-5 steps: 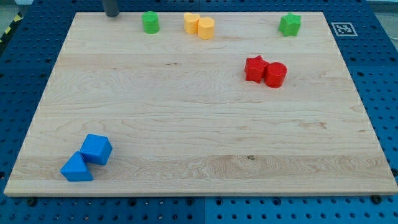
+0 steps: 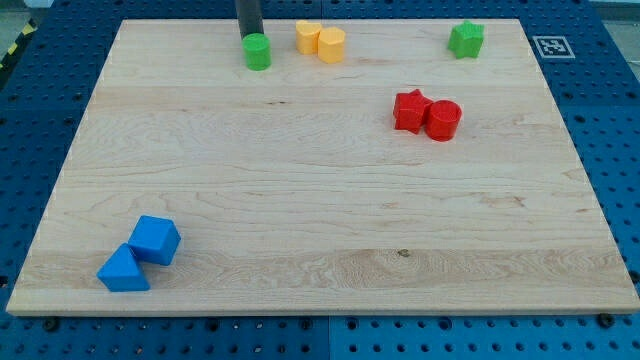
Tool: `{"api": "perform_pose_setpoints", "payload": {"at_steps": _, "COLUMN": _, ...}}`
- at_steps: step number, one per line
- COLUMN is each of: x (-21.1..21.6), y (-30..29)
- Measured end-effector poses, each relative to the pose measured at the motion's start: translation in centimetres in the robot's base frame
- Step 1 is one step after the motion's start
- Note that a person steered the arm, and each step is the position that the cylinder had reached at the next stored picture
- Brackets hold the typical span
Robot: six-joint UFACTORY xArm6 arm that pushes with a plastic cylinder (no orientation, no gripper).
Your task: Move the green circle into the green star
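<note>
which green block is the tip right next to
The green circle, near the view's top left of centre. My tip sits right at its upper-left edge, while the green star lies far off toward the view's right.

Straight, dark grey cylindrical rod [image 2: 248, 18]

Pale wooden desk [image 2: 320, 230] resting on blue pegboard [image 2: 610, 120]. Near the view's top edge, two yellow blocks touching side by side: one angular [image 2: 308, 36], one rounder [image 2: 332, 45] to its left. Right of centre, red star [image 2: 410, 110] pressed against red cylinder [image 2: 443, 120]. In the view's bottom-left corner, blue cube [image 2: 155, 240] touching blue triangular block [image 2: 123, 270], which lies lower and further left. Black-and-white square marker [image 2: 551, 46] at the top-right corner of the desk. Strip of yellow-and-black tape [image 2: 12, 48] at the far upper left.
</note>
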State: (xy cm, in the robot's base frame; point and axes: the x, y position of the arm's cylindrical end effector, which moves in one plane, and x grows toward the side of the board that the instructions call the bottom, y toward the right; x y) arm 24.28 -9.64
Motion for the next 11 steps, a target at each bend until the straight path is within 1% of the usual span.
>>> {"api": "perform_pose_setpoints", "payload": {"at_steps": 2, "x": 4.1, "y": 0.6}}
{"api": "perform_pose_setpoints", "payload": {"at_steps": 3, "x": 6.2, "y": -1.0}}
{"api": "perform_pose_setpoints", "payload": {"at_steps": 4, "x": 9.4, "y": -2.6}}
{"api": "perform_pose_setpoints", "payload": {"at_steps": 5, "x": 11.2, "y": -2.8}}
{"api": "perform_pose_setpoints", "payload": {"at_steps": 6, "x": 11.4, "y": -2.8}}
{"api": "perform_pose_setpoints", "payload": {"at_steps": 7, "x": 11.4, "y": -1.4}}
{"api": "perform_pose_setpoints", "payload": {"at_steps": 9, "x": 11.4, "y": 5.6}}
{"api": "perform_pose_setpoints", "payload": {"at_steps": 10, "x": 11.4, "y": 4.9}}
{"api": "perform_pose_setpoints", "payload": {"at_steps": 11, "x": 11.4, "y": 2.0}}
